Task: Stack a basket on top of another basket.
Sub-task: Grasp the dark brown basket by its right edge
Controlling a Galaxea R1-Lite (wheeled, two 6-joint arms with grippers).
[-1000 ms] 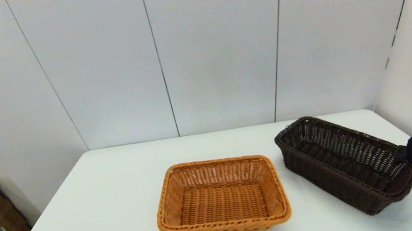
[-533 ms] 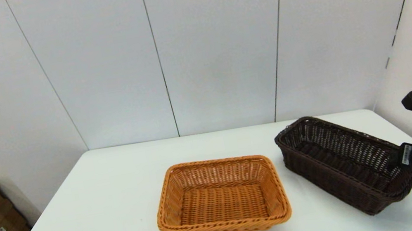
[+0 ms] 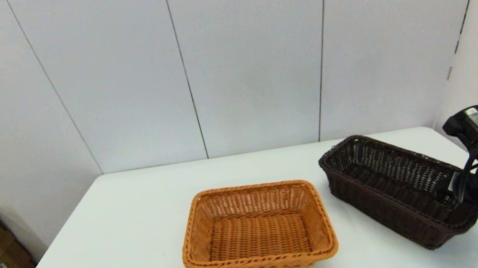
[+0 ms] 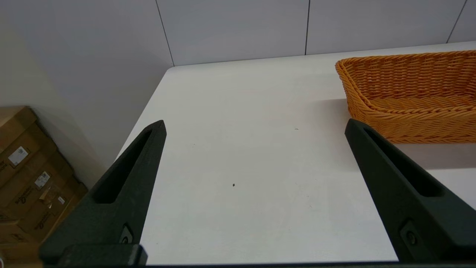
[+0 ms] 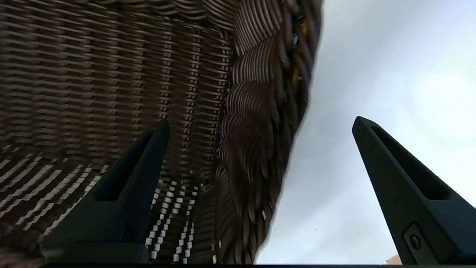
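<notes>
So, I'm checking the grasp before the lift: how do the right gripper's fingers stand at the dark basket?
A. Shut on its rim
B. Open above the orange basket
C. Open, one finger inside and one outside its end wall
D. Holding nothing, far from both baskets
C: in the right wrist view the right gripper is open, its fingers astride the end wall of the dark basket.

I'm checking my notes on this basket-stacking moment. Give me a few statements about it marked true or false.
1. The right gripper is open, straddling the dark basket's end wall. True.
2. The dark basket sits inside the orange basket. False: they stand apart on the table.
3. The left gripper holds the orange basket. False: it is open over bare table.
4. The orange basket is empty. True.
</notes>
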